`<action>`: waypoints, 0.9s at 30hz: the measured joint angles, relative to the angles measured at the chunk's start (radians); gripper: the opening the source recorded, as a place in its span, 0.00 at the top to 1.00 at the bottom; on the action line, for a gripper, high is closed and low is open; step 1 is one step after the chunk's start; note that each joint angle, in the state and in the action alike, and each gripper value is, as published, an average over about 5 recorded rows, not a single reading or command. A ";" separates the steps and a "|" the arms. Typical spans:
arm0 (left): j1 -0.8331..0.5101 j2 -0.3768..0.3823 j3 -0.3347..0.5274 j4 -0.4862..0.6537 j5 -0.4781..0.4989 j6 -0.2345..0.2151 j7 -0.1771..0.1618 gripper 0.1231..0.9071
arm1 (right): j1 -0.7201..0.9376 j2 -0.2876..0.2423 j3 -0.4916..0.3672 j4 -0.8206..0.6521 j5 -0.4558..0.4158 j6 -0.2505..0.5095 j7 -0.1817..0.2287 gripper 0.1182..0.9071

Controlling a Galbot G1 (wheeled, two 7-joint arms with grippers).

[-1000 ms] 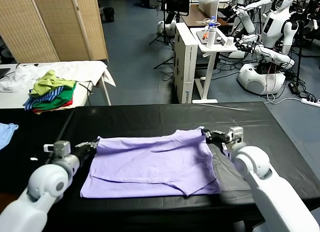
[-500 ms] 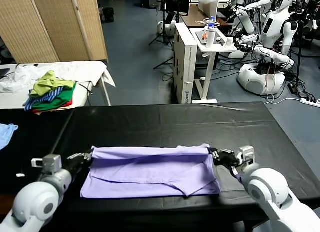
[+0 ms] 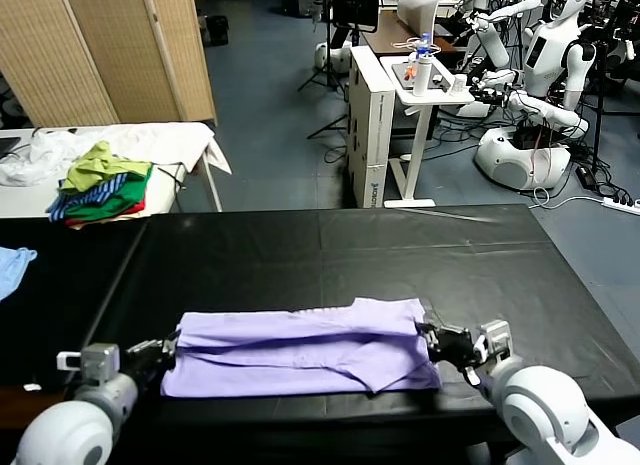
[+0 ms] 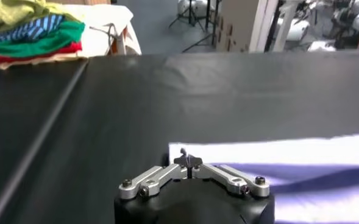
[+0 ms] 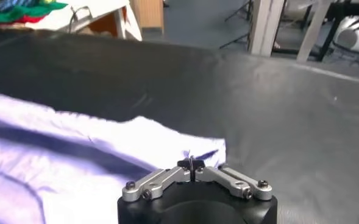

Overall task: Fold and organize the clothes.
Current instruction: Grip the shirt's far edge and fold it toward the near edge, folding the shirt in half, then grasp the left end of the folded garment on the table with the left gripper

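A: Shirt (image 3: 300, 347) lies on the black table (image 3: 330, 250), near its front edge, folded into a long band. We hold it at both ends: left gripper (image 3: 170, 347) pinched shut on the left corner, right gripper (image 3: 428, 337) pinched shut on the right corner.

B: Why both corners?

A: We judge it keeps the top layer taut, so the fold lands straight over the lower layer and the thin cloth does not bunch.

B: Edges?

A: The far edge of the band runs roughly level across. The near edge sits close to the table's front lip, with our arms off its left and right ends. Little room there.

B: Open room?

A: Plenty of bare black surface behind the shirt. A blue garment (image 3: 12, 265) lies well off to the left; the pile (image 3: 100, 185) sits on a separate white table (image 3: 175, 145).
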 joint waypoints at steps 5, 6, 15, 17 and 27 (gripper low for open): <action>0.029 -0.019 0.005 -0.001 0.019 -0.005 0.003 0.97 | -0.002 0.001 -0.005 0.001 -0.004 0.000 -0.001 0.97; 0.033 -0.023 0.007 -0.001 0.021 -0.007 0.003 0.97 | -0.003 0.001 -0.005 0.003 -0.003 0.000 -0.002 0.97; 0.061 -0.059 0.007 -0.021 0.045 -0.008 -0.017 0.83 | -0.037 -0.001 0.026 0.049 0.007 0.000 -0.004 0.59; 0.070 -0.067 0.003 -0.030 0.047 -0.006 -0.028 0.70 | -0.047 -0.001 0.038 0.063 0.015 0.000 -0.004 0.45; 0.068 -0.097 -0.031 -0.061 0.037 0.013 -0.002 0.02 | -0.005 0.064 0.089 0.027 0.027 0.003 0.023 0.00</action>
